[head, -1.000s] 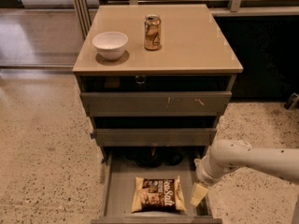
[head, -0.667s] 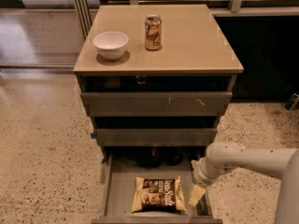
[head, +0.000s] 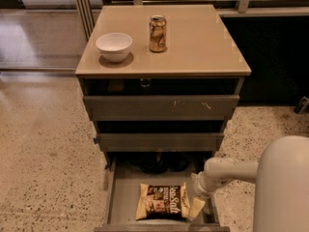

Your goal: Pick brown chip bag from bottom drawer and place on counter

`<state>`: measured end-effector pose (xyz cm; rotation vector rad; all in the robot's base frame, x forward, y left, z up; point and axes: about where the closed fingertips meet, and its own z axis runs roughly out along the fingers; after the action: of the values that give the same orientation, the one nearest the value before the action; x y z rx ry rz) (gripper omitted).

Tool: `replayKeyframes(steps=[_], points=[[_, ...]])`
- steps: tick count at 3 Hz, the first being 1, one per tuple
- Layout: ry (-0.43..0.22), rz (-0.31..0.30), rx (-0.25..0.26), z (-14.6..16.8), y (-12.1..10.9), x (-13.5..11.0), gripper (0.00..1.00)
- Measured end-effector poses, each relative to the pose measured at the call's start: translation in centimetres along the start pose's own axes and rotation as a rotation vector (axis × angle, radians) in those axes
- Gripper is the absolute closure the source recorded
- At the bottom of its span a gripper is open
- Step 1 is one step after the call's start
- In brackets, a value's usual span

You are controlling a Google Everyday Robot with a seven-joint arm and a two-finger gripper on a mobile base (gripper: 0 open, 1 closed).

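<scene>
The brown chip bag (head: pixel 163 201) lies flat on the grey floor of the open bottom drawer (head: pixel 125 195), near its front edge. My gripper (head: pixel 195 208) is down inside the drawer at the bag's right end, right against it. My white arm (head: pixel 227 170) reaches in from the lower right. The beige counter (head: pixel 198 42) is the top of the cabinet, above the two shut drawers.
A white bowl (head: pixel 114 46) and a gold drink can (head: pixel 157 33) stand on the left and middle of the counter. The middle drawer (head: pixel 160 141) and top drawer (head: pixel 161 107) overhang the back of the open one. Speckled floor lies on both sides.
My arm has swung left and its large white link now fills the lower right corner. The gripper has come down to the bag's right end. The bag has not moved.
</scene>
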<state>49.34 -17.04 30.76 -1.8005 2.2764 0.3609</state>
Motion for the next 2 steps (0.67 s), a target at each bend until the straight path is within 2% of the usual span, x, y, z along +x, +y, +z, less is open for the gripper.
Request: replayKeyframes(steps=[1, 2], points=[[-0.020, -0.003, -0.017, 3.7, -0.5, 0.3, 0.00], [-0.038, -0.009, -0.033, 6.0, -0.9, 0.1, 0.00]])
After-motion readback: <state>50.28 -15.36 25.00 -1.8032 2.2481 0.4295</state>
